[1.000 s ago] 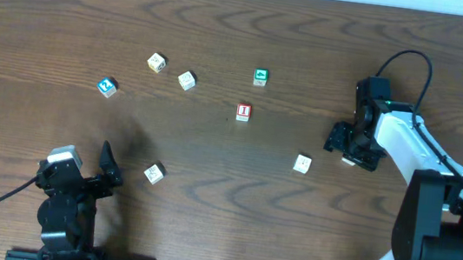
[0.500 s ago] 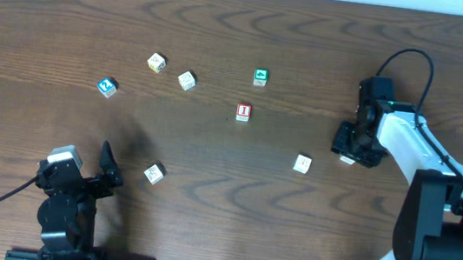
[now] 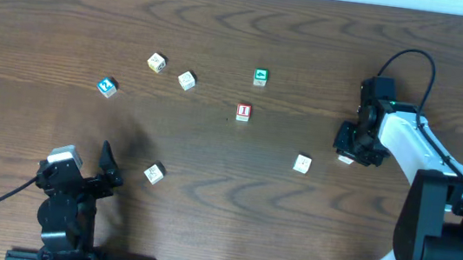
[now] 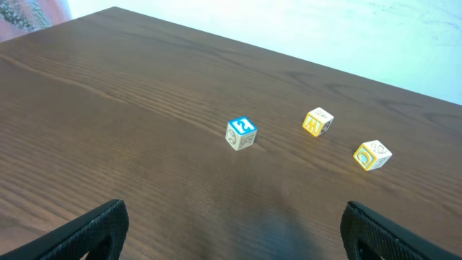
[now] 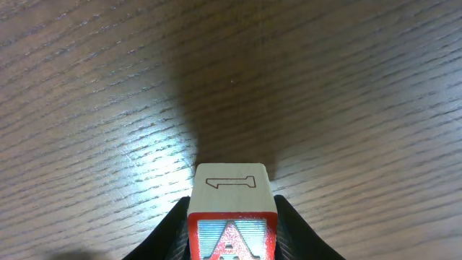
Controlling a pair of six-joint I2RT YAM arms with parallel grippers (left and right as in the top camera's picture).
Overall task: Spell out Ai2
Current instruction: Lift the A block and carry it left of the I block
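The "A" cube [image 5: 232,220], white-faced with a red frame and a red letter, sits between the fingers of my right gripper [image 5: 232,208], which press on both its sides; a "1" shows on its top. In the overhead view the right gripper [image 3: 348,149] is low over the table at the right. The red "I" cube [image 3: 243,111] lies mid-table. The blue "2" cube [image 3: 107,87] lies at the far left, and in the left wrist view the "2" cube [image 4: 241,133] is well ahead of my left gripper [image 4: 231,231]. The left gripper [image 3: 83,168] is wide open with nothing in it.
A green-faced cube [image 3: 260,77] lies behind the "I". Pale cubes [image 3: 302,163] lie at the back left [image 3: 156,62] [image 3: 186,79], near the left arm [image 3: 153,173] and left of the right gripper. The right arm's cable [image 3: 410,56] loops at the back.
The right gripper's fingers have closed in on the "A" cube and the gripper has shifted slightly right. The left arm and the other cubes have not moved.
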